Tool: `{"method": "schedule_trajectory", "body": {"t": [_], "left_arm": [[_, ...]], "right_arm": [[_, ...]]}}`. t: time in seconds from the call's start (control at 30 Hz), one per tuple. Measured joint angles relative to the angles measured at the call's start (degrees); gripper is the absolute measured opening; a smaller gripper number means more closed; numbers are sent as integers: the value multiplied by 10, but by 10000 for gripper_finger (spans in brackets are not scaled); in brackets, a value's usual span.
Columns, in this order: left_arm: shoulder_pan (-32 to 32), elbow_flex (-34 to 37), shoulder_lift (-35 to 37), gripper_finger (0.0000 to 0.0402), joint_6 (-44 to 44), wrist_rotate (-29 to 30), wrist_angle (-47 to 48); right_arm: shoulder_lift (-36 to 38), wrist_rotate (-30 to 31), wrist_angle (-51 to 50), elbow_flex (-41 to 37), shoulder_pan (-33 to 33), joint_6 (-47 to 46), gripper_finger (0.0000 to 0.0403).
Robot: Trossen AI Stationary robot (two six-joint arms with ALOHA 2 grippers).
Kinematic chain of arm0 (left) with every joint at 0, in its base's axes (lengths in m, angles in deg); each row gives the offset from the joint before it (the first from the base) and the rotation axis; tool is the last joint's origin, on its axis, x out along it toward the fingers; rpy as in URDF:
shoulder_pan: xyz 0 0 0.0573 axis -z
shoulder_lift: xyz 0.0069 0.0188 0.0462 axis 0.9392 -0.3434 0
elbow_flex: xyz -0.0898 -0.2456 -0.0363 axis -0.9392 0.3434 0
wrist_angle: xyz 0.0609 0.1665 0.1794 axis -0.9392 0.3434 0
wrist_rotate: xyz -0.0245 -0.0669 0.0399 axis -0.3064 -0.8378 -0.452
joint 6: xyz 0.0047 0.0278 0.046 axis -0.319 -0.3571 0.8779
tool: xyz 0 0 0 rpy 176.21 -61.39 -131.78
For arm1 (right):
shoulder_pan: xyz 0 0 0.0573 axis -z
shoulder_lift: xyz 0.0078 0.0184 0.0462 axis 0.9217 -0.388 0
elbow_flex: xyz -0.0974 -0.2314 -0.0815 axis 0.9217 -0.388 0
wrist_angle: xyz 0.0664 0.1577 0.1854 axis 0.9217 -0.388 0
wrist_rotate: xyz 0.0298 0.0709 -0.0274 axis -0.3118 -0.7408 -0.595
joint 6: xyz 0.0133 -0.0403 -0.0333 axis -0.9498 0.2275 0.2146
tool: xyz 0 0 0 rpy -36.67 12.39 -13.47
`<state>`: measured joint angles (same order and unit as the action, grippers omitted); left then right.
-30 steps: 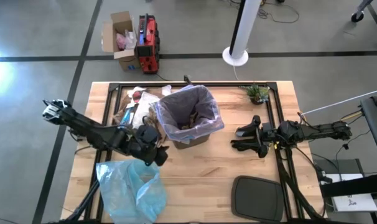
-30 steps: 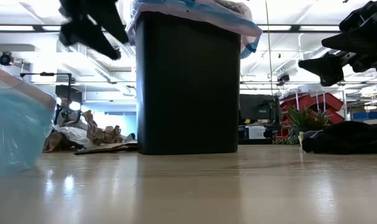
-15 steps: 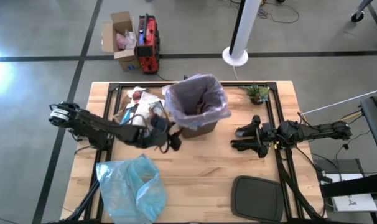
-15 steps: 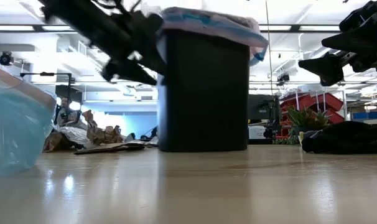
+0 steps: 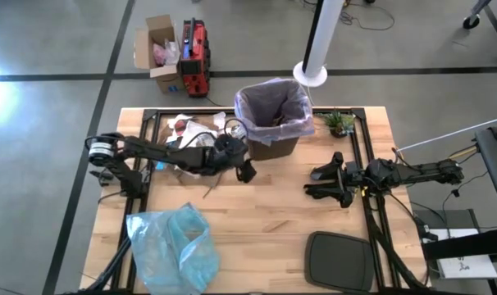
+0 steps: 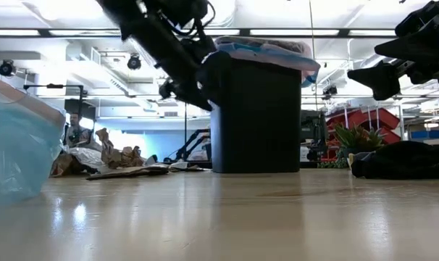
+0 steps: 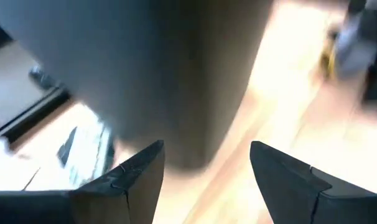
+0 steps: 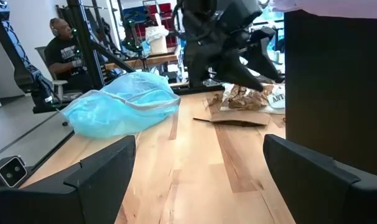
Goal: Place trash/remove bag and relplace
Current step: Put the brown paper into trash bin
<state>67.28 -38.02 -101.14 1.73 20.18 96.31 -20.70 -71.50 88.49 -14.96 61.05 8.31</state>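
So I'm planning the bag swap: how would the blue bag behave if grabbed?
The blue bag is probably floppy: it lies crumpled and puffed on the table, so it should sag and change shape. It looks thin and translucent, so likely very light and apt to slide or drift if nudged. A pinch on one fold may lift only part of it.

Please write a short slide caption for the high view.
Left pincer beside lined black bin; right pincer waits open.

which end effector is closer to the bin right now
Left. The left end effector sits right at the bin's near-left side; the right end effector hangs open, well off to the bin's right.
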Motion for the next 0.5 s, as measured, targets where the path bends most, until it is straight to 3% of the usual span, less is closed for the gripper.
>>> {"method": "schedule_trajectory", "body": {"t": [0.1,0.27,0.37,0.5], "left_arm": [[0,-43,15,237,-18,-10,187],[-28,-77,33,245,-132,-10,472],[-60,-59,54,237,-168,-9,521],[-111,-18,87,222,-199,-10,513]], "right_arm": [[0,0,0,0,0,0,339],[0,0,0,0,0,0,339],[0,0,0,0,0,0,339],[0,0,0,0,0,0,339]]}}
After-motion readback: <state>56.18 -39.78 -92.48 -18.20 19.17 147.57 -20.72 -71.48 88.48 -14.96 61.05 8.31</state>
